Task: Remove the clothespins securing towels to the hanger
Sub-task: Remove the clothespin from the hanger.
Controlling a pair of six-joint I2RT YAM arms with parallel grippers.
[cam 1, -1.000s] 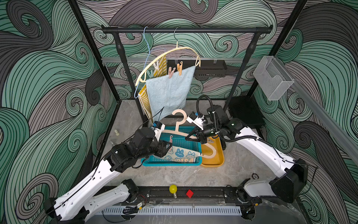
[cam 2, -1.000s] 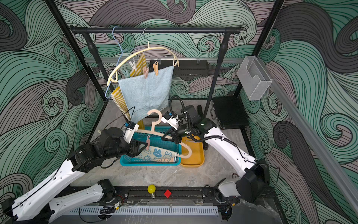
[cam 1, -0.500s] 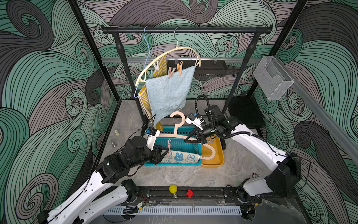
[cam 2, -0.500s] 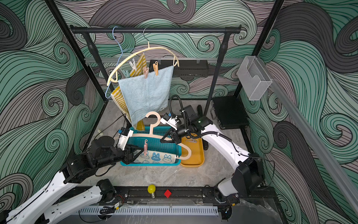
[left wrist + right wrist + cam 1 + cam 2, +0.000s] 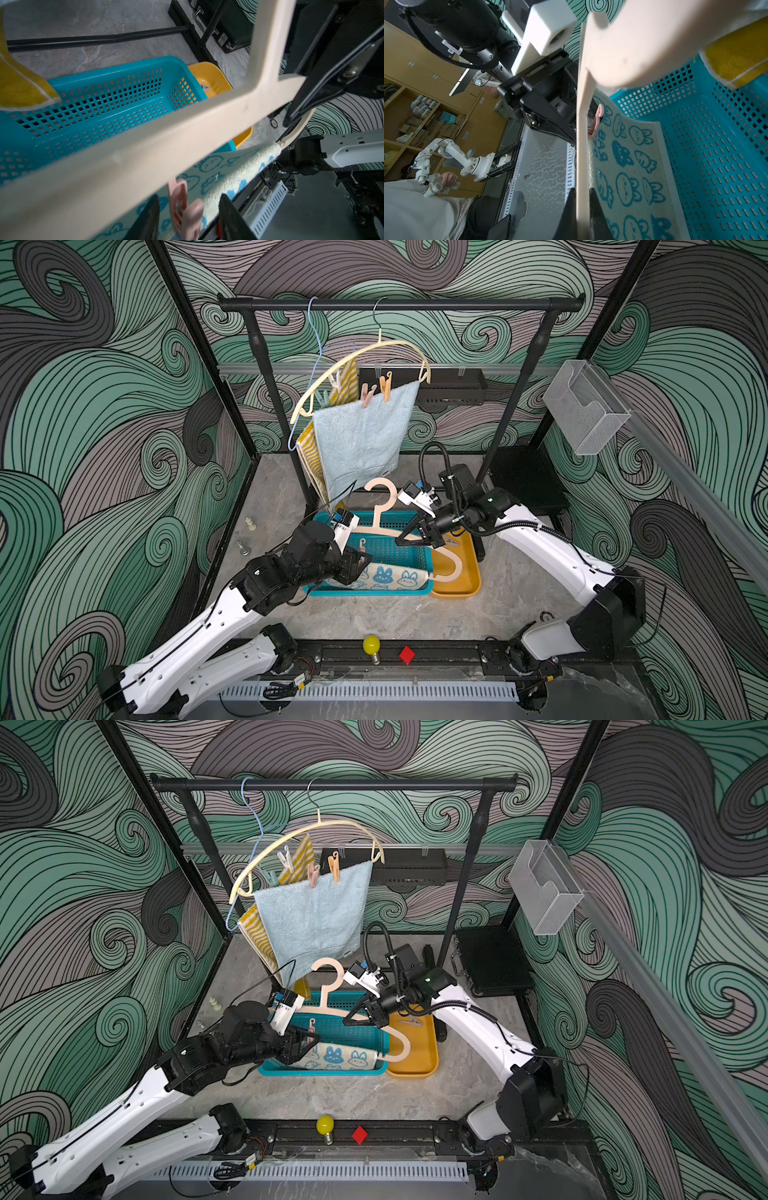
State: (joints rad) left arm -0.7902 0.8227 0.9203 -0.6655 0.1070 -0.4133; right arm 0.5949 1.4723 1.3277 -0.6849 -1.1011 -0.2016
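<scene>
Right pincer clamps the pink hanger; left pincer stands half-open around a pink clothespin.

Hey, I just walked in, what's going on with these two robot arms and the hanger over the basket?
The right gripper is shut on a peach hanger, holding it over the teal basket. The left gripper is open, its jaws either side of the pink clothespin that pins the bunny towel to that hanger. On the rack behind, a blue towel hangs with two clothespins on it.
</scene>
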